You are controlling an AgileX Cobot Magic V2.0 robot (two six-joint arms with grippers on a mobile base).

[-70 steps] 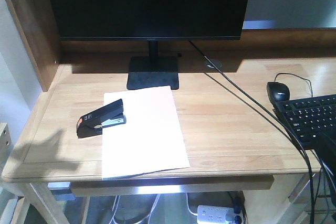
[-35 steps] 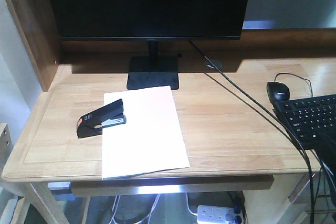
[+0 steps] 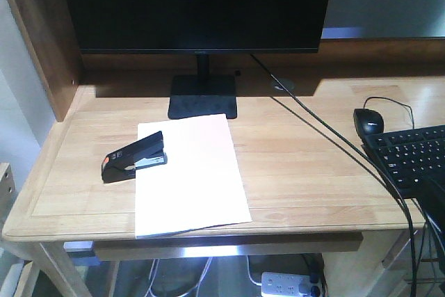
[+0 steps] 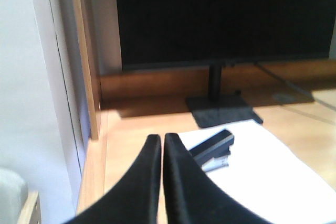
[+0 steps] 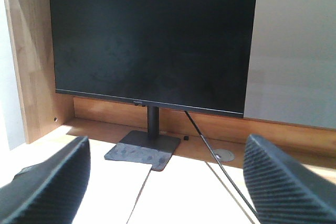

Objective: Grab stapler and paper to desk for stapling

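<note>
We see the stapler (image 3: 134,157) and paper (image 3: 189,172) unmoved on the bench (image 3: 306,165), but the shadow at its left front corner has gone. Our left end effector (image 4: 161,145) is pinched closed and empty; our right end effector (image 5: 168,182) gapes wide.

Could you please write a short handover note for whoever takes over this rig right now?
Left claw: shut, empty, raised in front of the desk's left side, short of the stapler.
Right claw: open, empty, facing the monitor.
The stapler lies with its nose over the paper's left edge; both are on the desk.
Done: both items placed.
Left: pressing the stapler, if not already done.
</note>
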